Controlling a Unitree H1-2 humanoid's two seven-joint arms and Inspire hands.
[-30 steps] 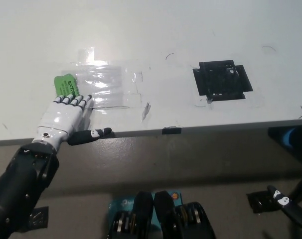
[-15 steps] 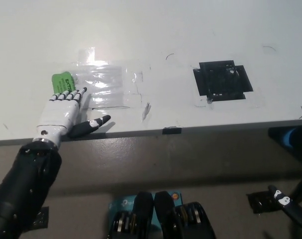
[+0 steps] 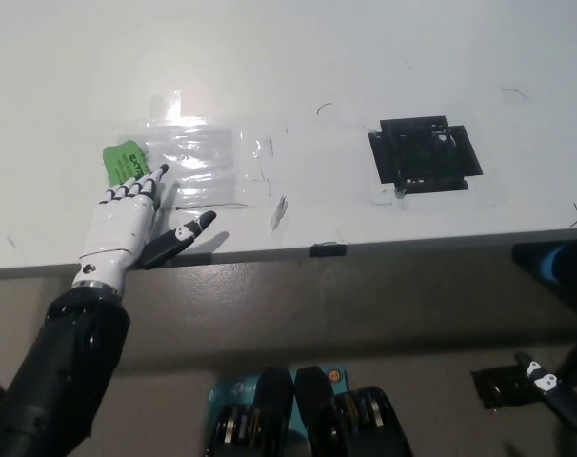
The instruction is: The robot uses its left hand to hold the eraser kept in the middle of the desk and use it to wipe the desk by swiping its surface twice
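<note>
One green eraser [image 3: 124,160] on desk [image 3: 298,86]; left hand [image 3: 127,224] spread flat, fingertips touching it (ungrasped)

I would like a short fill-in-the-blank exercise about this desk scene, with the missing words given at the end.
1. The eraser on the desk is ____ in colour.
2. The fingertips of the left hand lie on the eraser's ____ edge, the one toward the robot.
3. The patch of black tape lies to the picture's ____ of the clear plastic sheet.
4. The right hand rests low at the picture's bottom ____ corner, off the desk.

Missing words: green; near; right; right
</note>
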